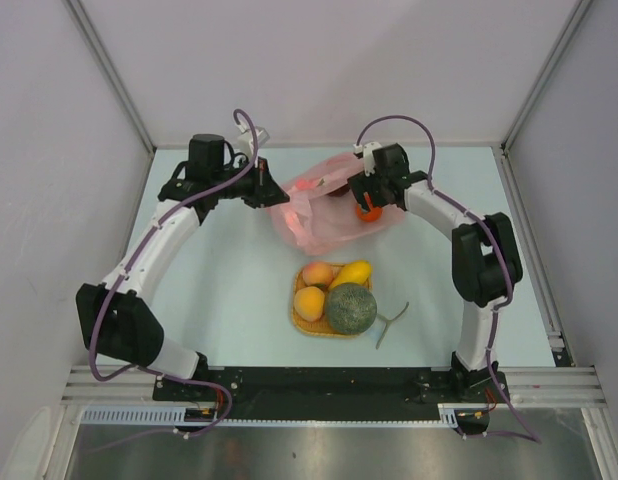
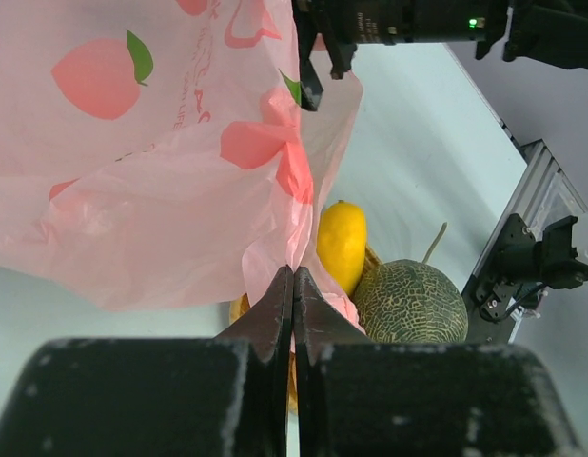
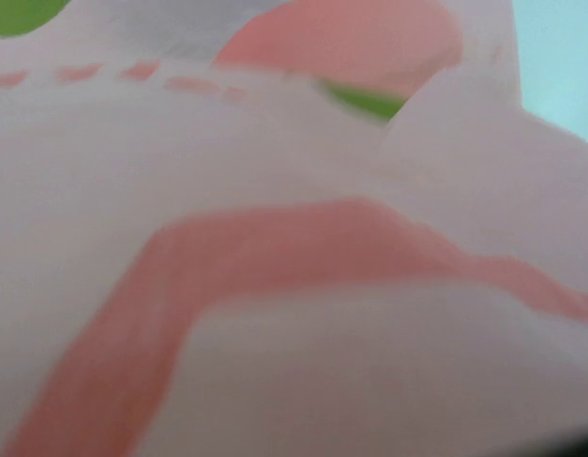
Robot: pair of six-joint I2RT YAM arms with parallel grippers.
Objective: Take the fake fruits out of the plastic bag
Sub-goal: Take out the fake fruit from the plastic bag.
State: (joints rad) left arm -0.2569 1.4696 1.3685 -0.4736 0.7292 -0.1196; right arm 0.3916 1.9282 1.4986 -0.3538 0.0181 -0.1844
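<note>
Fingers (image 2: 271,319) of the left gripper (image 2: 293,278) clench the thin translucent pink plastic bag (image 1: 309,215); right gripper (image 1: 367,205) sits at its mouth, wide open and empty. Netted grey-green melon (image 1: 351,308) and yellow mango (image 1: 351,272) lie out, beyond the left fingers. Next: reach inside for leftovers.

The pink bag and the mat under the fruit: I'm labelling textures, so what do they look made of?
The bag looks like thin translucent plastic film, crinkled, light showing through. The mat seems woven straw or wicker, matte tan, though its weave is barely visible.
</note>
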